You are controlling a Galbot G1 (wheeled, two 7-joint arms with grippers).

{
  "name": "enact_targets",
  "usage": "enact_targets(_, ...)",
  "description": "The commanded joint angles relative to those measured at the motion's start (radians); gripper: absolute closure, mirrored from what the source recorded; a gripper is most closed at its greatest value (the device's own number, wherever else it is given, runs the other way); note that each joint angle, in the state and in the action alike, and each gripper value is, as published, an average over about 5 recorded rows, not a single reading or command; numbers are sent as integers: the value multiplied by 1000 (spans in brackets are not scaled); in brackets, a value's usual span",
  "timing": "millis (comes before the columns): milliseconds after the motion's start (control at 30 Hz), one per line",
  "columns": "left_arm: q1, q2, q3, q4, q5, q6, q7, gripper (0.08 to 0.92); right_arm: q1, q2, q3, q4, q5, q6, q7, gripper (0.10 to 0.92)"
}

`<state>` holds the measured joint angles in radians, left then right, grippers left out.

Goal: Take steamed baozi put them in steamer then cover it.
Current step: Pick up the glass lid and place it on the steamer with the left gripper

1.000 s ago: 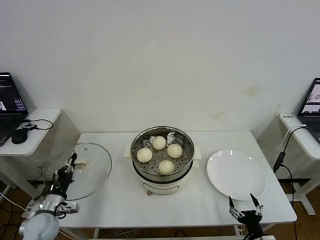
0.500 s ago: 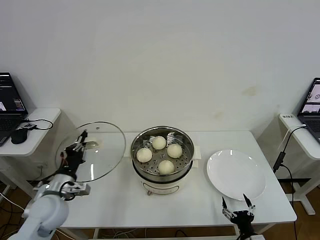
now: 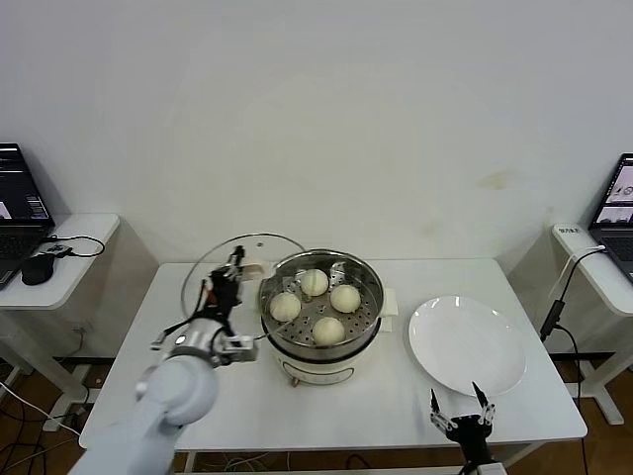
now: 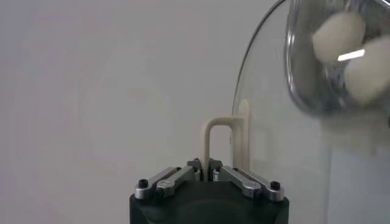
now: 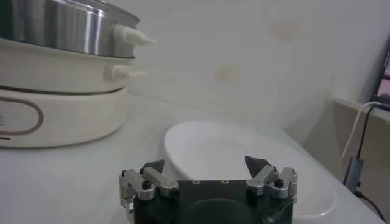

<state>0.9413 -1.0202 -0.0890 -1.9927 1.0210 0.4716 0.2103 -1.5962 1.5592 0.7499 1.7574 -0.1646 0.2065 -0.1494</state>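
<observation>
Four cream-white baozi (image 3: pixel 316 305) lie on the perforated tray of the shiny steamer (image 3: pixel 368 332) at the table's middle. My left gripper (image 3: pixel 231 271) is shut on the cream bar handle (image 4: pixel 210 140) of the clear glass cover (image 3: pixel 213 265). It holds the cover tilted on edge, off the table, just left of the steamer's rim. The left wrist view shows the cover's glass (image 4: pixel 286 152) with two baozi (image 4: pixel 341 36) behind it. My right gripper (image 3: pixel 456 414) is open and empty at the table's front edge, below the plate; its jaws also show spread in the right wrist view (image 5: pixel 207 169).
A flat white plate (image 3: pixel 468 344) lies right of the steamer; it also shows in the right wrist view (image 5: pixel 244 152). Side desks with a laptop (image 3: pixel 18 198) at left and a laptop (image 3: pixel 618 203) at right flank the white table (image 3: pixel 198 396).
My left gripper has lifted the cover off the table's left part and carried it right and back, up to the steamer's left rim. My right gripper has drifted slightly left.
</observation>
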Motion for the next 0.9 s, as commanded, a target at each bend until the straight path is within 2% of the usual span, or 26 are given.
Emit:
enact_targets(33,-212,-169,269,110,151,105,131,859,4,7,-11,-6,-41,8,16,203)
enact_targets(300,-239,-285,303,216,267,88,159,859,3,1,-10,-7,-43,11,16,203)
enact_targets(533,-229,-318,283,281,305,66,152,859,-1,-6,-10,-9,-43,14,14,203)
enact_targets(900,-198,-342,229,315,334,30,122,859,-6,-5,-21,-8,-44,12,13,203)
